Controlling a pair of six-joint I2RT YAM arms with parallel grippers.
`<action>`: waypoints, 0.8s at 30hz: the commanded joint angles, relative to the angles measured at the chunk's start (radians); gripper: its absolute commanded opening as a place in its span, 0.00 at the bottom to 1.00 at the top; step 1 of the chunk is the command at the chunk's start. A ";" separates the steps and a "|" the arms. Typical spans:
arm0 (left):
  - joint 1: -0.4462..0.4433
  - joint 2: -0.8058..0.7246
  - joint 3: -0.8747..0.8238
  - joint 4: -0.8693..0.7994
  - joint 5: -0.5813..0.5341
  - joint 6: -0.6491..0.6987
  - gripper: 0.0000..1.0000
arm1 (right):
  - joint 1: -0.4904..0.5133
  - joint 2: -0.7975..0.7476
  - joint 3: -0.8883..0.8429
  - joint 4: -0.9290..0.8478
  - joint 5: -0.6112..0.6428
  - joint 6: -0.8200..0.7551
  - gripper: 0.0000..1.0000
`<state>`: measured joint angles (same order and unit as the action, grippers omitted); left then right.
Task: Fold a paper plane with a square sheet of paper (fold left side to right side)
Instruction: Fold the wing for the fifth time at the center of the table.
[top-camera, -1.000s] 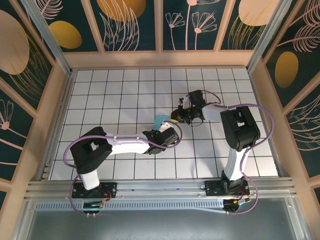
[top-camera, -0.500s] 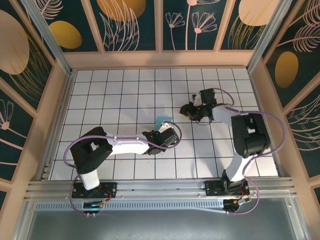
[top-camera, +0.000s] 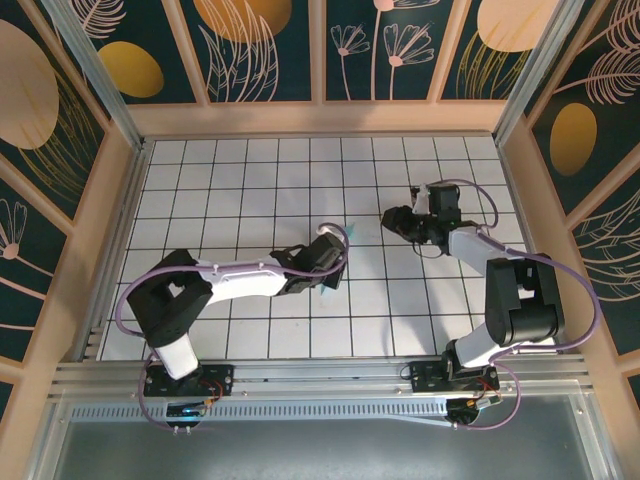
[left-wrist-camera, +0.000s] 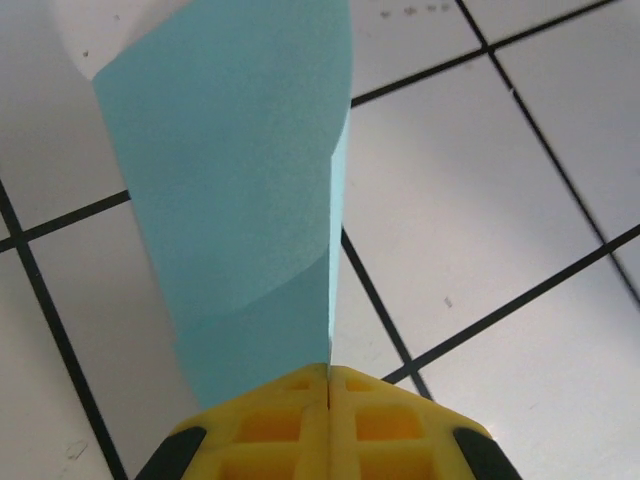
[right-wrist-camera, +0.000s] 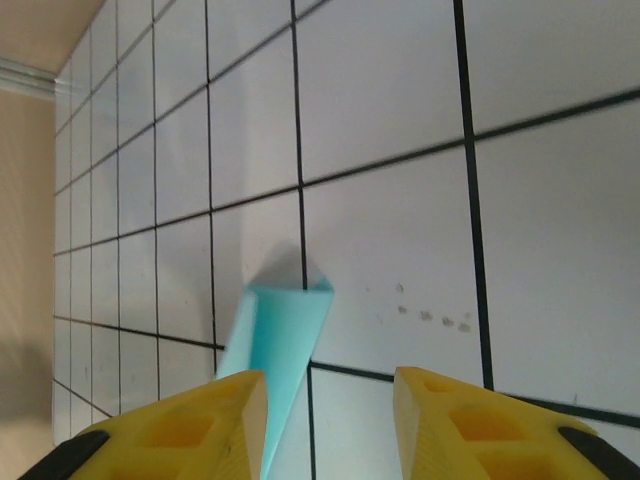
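Dark floral wall panels boxed in the white grid table (top-camera: 220, 180), so nothing fancy going on around the setup. Everything that mattered sat around the left gripper (left-wrist-camera: 328, 375), roughly mid-table. Its yellow fingers were pressed fully together partway along the light-blue paper (left-wrist-camera: 240, 200), already folded into a slim creased strip that fanned wider away from that gripper and looked lifted off the tiles. The right gripper (right-wrist-camera: 330, 385) hung off to the right of the left gripper, well apart from it, pointing back at one free end of the paper. Its jaws were partly spread with nothing between them.

My worry was that one pinch partway along thin paper isn't much. If the right gripper came in low or off-line, it could bump that free end and crumple it. It could also spring the crease open, or tug the strip out of the left gripper's hold.
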<state>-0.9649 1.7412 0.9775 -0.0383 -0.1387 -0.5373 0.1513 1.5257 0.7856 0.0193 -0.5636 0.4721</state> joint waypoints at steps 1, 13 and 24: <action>0.036 -0.022 -0.038 0.081 0.163 -0.076 0.00 | -0.003 -0.014 -0.032 0.056 -0.060 -0.030 0.38; 0.140 0.008 -0.105 0.325 0.412 -0.267 0.00 | 0.019 -0.005 -0.127 0.193 -0.132 0.030 0.38; 0.200 0.073 -0.154 0.521 0.566 -0.420 0.00 | 0.074 0.026 -0.169 0.298 -0.135 0.092 0.40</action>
<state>-0.7750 1.7901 0.8375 0.3794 0.3588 -0.8963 0.2047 1.5330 0.6315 0.2531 -0.6834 0.5339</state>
